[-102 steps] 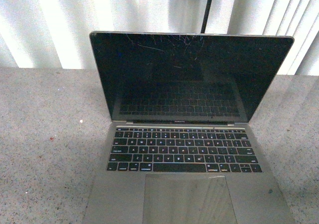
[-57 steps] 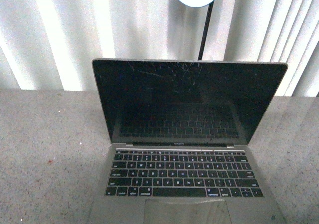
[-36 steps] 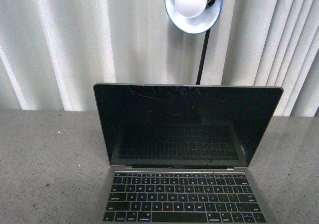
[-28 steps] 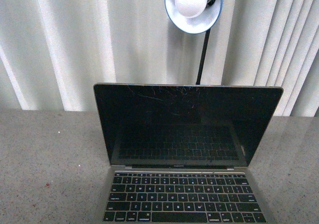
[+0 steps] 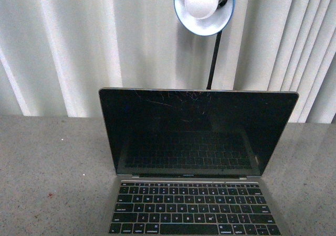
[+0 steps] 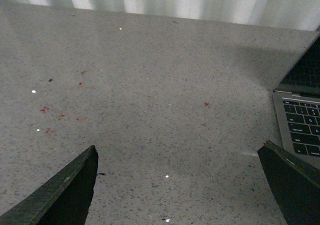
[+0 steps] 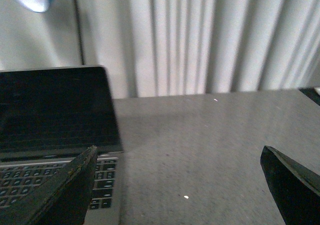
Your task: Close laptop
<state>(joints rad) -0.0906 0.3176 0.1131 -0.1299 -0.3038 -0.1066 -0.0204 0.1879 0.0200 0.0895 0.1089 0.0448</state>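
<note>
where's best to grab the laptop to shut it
Take the laptop by its lid's top edge, near a corner, hooking over from behind. The screen stands nearly upright, hinged at its base, so that edge likely gives most leverage; the glass is cracked near top centre.

Grey speckled stone counter (image 5: 47, 162), pretty plain, with a few little reddish spots (image 6: 45, 110) and some white flecks on it. Right behind its far edge there's a run of white vertical blinds (image 5: 79, 42), with light coming through in stripes. A lamp (image 5: 205, 8) with a blue shade and a round white bulb pokes up at the back on a thin black pole (image 5: 214, 57).
</note>
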